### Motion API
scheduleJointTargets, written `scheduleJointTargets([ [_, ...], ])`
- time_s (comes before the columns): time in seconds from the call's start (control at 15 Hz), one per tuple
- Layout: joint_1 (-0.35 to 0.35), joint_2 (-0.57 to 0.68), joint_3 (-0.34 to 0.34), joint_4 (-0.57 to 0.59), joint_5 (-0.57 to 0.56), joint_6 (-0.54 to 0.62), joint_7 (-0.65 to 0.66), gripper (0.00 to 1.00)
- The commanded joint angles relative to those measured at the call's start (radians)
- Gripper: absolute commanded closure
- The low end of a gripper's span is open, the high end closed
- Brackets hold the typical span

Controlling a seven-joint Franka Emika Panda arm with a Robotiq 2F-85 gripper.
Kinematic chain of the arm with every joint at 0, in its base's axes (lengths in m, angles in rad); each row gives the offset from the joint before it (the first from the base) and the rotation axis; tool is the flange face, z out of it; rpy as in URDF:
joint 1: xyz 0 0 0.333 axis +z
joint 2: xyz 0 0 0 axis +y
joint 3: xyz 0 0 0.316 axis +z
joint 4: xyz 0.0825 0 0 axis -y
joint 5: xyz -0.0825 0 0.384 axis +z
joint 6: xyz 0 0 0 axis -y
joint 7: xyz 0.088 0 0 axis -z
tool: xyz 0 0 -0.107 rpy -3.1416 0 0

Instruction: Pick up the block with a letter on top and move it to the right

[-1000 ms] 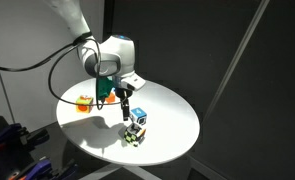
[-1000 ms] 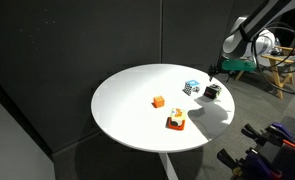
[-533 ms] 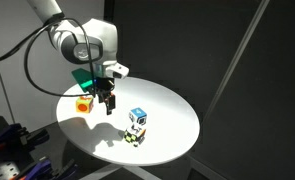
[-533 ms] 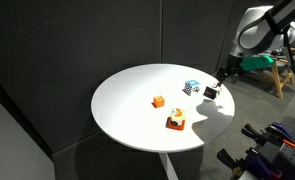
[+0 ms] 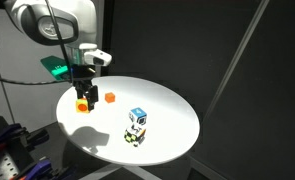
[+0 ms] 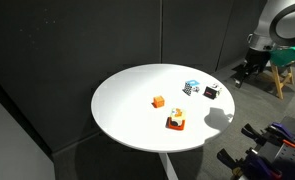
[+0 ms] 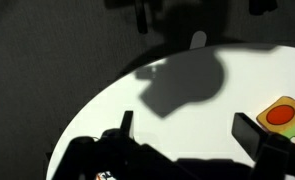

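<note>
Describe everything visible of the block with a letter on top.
The block with a letter on top is a small cube with white faces, bold black markings and yellow-green touches; the letter is too small to read. It sits on the white table near its edge, close beside the blue-and-white cube. Nothing grips it; the open gripper is far off.
</note>
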Motion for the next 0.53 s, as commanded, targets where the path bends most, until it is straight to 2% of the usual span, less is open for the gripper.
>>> scheduleJointTargets([
  [0.0, -0.021, -0.156, 0.016, -0.004, 0.005, -0.152, -0.057, 0.0],
  [0.27, -0.001, -0.293, 0.009, 0.017, 0.048, -0.297, -0.097, 0.0],
  [0.47, 0.01, -0.37, 0.011, 0.017, 0.079, -0.362, -0.102, 0.0],
])
